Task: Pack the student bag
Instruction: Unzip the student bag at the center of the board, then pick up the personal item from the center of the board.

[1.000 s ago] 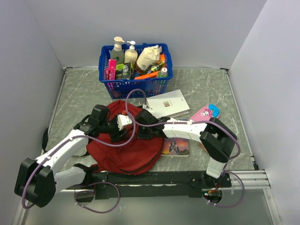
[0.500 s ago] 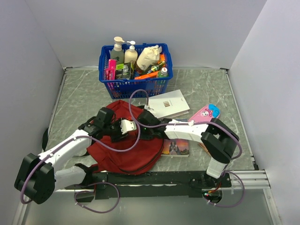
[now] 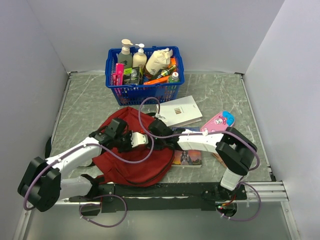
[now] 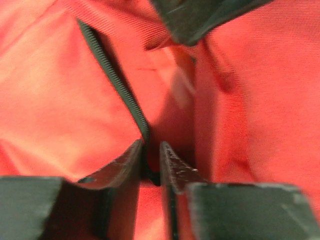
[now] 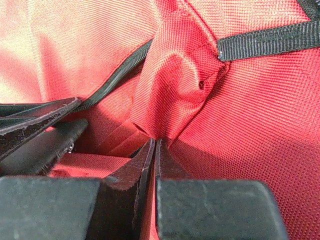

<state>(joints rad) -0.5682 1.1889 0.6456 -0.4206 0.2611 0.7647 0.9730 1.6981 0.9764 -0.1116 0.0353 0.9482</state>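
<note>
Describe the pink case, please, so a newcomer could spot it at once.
Find the blue plastic basket at the back, then the white rectangular book in front of it. Right of that book lies the rounded pink case with a blue end, the only pink item outside the basket.

Crumpled dark-red student bag (image 3: 135, 170), lying flat
</note>
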